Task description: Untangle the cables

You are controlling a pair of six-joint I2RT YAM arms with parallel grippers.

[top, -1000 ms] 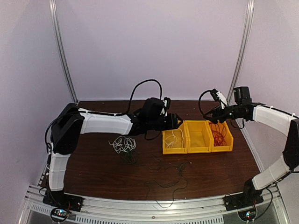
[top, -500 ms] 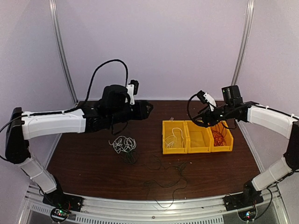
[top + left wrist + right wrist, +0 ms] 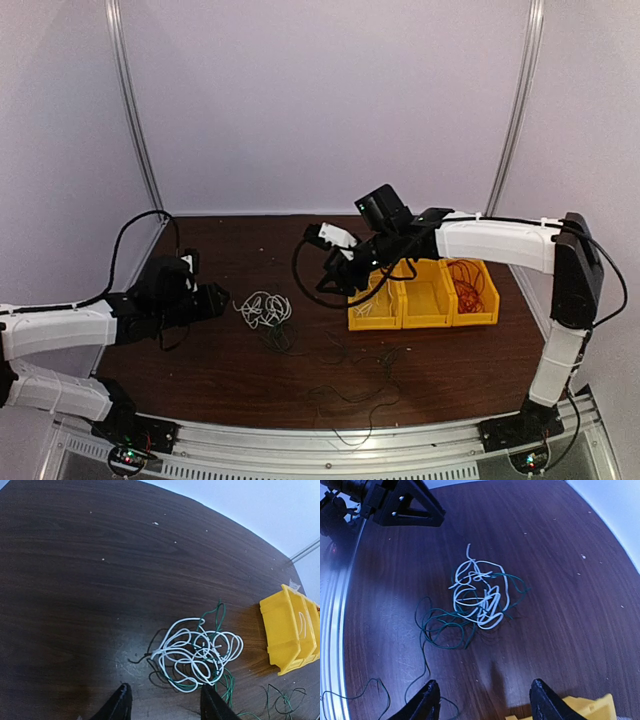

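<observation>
Cables (image 3: 265,310), white-green and knotted: closing in, dropping left gripper (image 3: 217,300) to 9 o'clock, swinging right gripper (image 3: 335,283) off yellow bins (image 3: 422,318) to 2 o'clock, both spread, empty.

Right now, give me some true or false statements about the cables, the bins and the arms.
1. The white tangle lies on the table, outside the bins. True.
2. The left arm has its jaws shut on a white cable. False: its jaws stand open and empty, short of the tangle.
3. Red cables sit in the right bin. True.
4. The middle bin holds a white cable. False: the white cable is in the left bin; the middle one looks empty.
5. The right arm has open jaws. True.
</observation>
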